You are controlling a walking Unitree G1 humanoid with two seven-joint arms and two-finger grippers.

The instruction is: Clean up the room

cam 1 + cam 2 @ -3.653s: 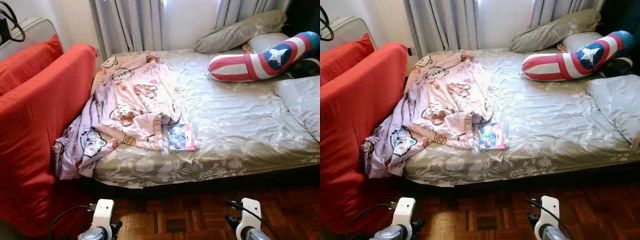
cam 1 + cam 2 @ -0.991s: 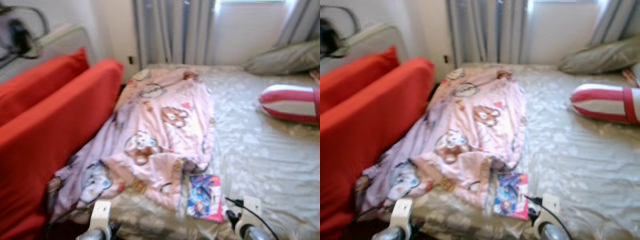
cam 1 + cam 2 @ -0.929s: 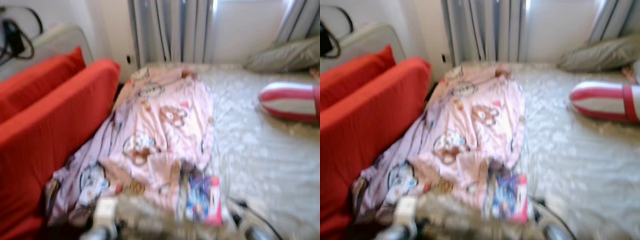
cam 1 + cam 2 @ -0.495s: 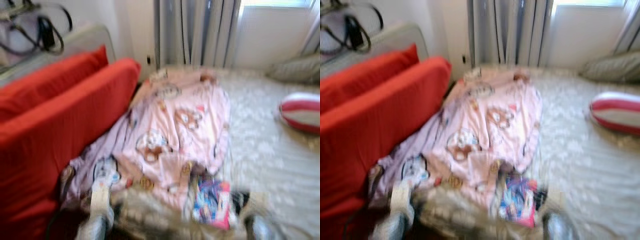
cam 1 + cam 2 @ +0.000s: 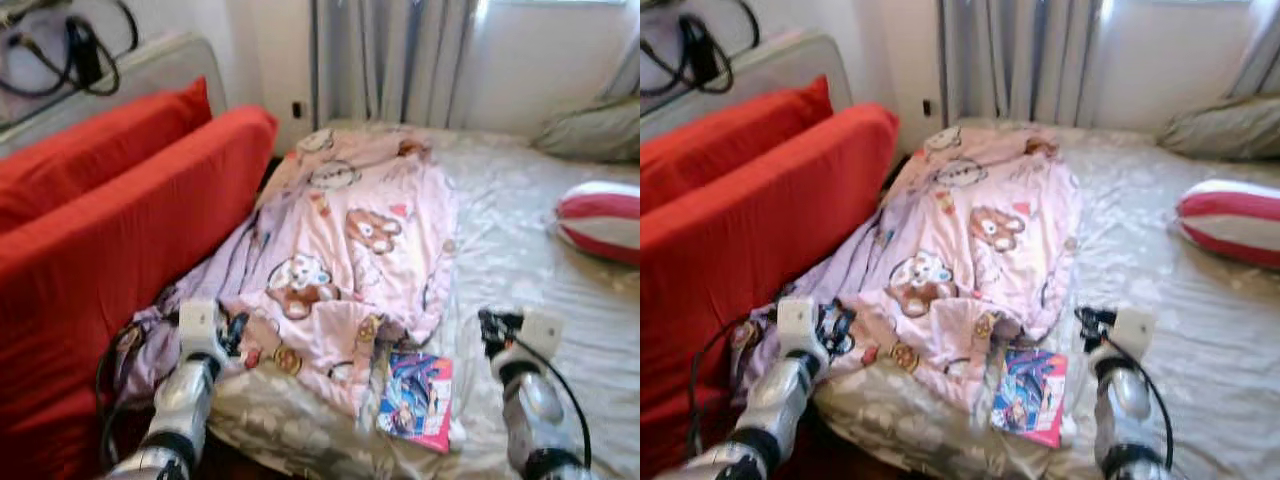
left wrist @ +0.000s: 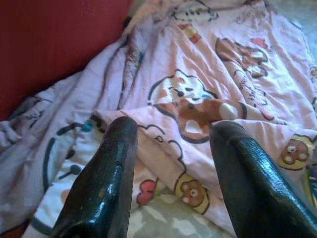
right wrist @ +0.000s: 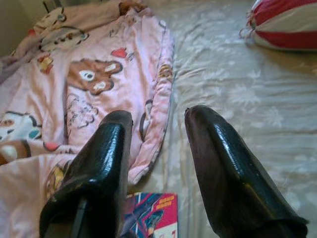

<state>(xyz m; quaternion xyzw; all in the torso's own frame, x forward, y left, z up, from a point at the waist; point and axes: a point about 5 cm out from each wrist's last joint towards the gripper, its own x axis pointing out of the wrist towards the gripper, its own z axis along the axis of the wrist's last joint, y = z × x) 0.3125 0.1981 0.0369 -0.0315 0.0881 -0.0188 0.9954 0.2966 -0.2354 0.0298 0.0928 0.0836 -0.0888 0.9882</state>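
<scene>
A pink cartoon-print blanket [image 5: 370,240] lies crumpled over the left half of the bed [image 5: 530,260], one end hanging down by the red sofa. A colourful book [image 5: 417,402] lies flat on the sheet at the blanket's near edge. My left gripper [image 5: 232,333] is open and held low over the blanket's near left corner; the left wrist view has its fingers [image 6: 114,163] spread above the bear prints. Over the sheet just right of the book, my right gripper [image 5: 490,325] is open, its fingers [image 7: 218,163] pointing at the blanket's right edge.
A red sofa [image 5: 120,220] stands tight against the bed's left side. A red-and-white striped bolster [image 5: 605,220] and a grey pillow [image 5: 590,130] lie at the far right. Grey curtains [image 5: 390,60] hang behind the bed. The black handles of a bag show at the top left.
The camera has come closer to the bed and steadied. Both arms have risen from the floor's level to over the bed's near edge, either side of the book.
</scene>
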